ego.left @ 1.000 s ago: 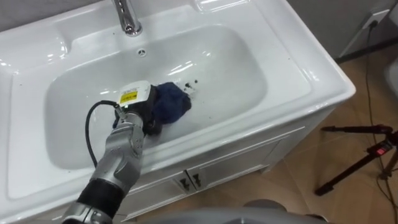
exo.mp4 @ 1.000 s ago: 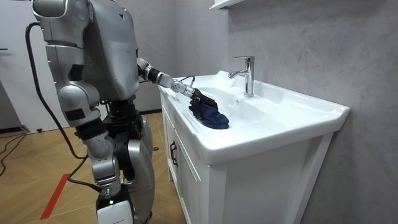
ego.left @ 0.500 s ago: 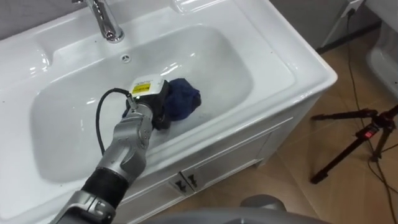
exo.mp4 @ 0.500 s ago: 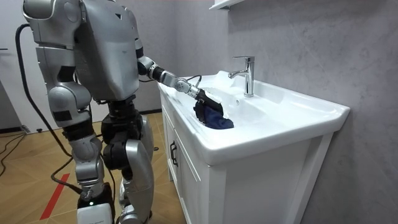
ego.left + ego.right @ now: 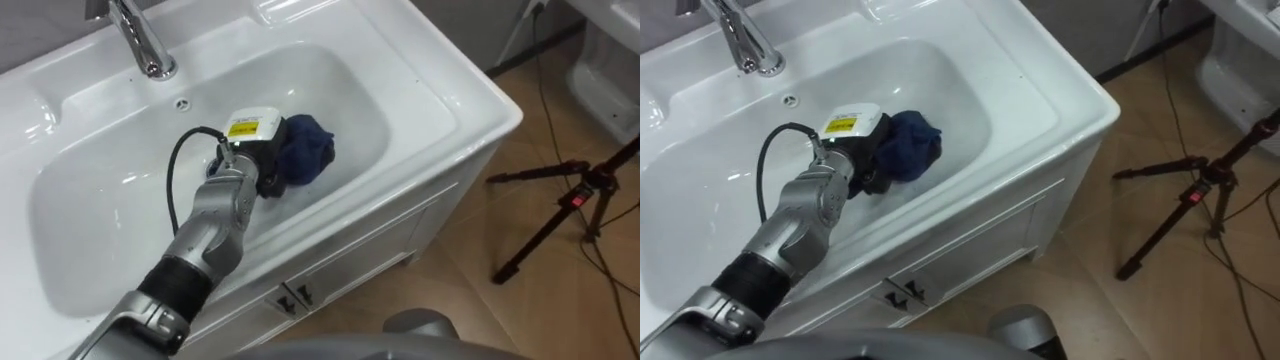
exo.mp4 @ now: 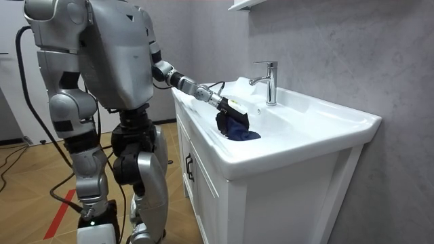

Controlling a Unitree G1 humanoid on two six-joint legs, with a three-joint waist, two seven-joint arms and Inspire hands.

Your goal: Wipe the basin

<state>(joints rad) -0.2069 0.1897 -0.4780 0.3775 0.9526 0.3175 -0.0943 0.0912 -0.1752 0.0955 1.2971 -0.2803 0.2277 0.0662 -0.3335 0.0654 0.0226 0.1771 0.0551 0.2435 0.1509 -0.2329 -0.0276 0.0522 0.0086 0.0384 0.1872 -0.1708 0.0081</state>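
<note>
Left robot hand (image 5: 250, 165) and blue cloth (image 5: 306, 158) farther right in basin (image 5: 400, 95) than before; fingers tight round cloth

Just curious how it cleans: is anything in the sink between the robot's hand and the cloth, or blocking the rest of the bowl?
Nothing visible. The left hand rests on the blue cloth inside the sink, and the white bowl around them looks bare. The tap stands on the back rim, outside the bowl.
</note>
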